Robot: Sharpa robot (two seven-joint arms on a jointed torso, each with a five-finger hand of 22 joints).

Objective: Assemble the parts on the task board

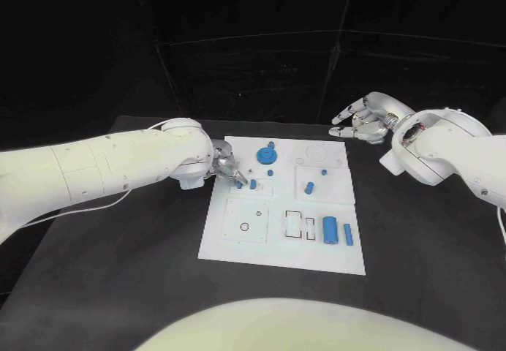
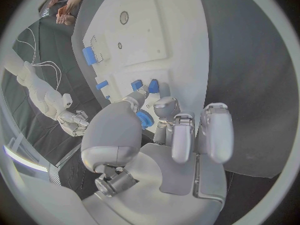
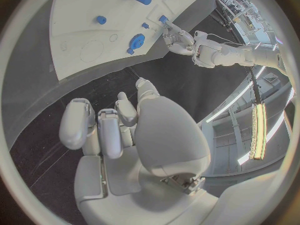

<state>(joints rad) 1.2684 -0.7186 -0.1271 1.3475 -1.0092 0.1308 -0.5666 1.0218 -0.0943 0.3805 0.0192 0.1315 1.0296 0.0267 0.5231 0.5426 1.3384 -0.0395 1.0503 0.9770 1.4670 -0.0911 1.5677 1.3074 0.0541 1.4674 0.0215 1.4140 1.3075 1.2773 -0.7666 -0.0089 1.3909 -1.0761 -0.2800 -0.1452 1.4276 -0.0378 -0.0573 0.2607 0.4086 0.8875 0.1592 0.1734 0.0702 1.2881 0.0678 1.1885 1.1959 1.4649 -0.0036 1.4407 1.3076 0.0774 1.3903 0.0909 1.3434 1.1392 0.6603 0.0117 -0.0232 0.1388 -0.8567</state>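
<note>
The white task board [image 1: 276, 245] lies mid-table and carries several blue parts. A blue gear [image 1: 266, 155] sits near its back edge; a thick cylinder [image 1: 330, 230] and a thin bar [image 1: 348, 234] lie at the front right. My left hand [image 1: 227, 170] hovers over the board's left edge. Its thumb and one fingertip [image 2: 159, 101] reach two small blue pegs [image 1: 253, 183] [image 2: 153, 86], and whether they pinch one is unclear. The gear [image 2: 145, 119] shows between the thumb and fingers. My right hand [image 1: 364, 121] [image 3: 119, 130] hangs off the back right corner, fingers apart, holding nothing.
More small blue pegs [image 1: 309, 188] stand on the board's right half. The front-left panel has a ring outline [image 1: 245, 227], and rectangular slots [image 1: 294, 224] lie beside it. Black table [image 1: 116, 278] surrounds the board. The right wrist view shows the board [image 3: 75, 15] and my left hand [image 3: 178, 39].
</note>
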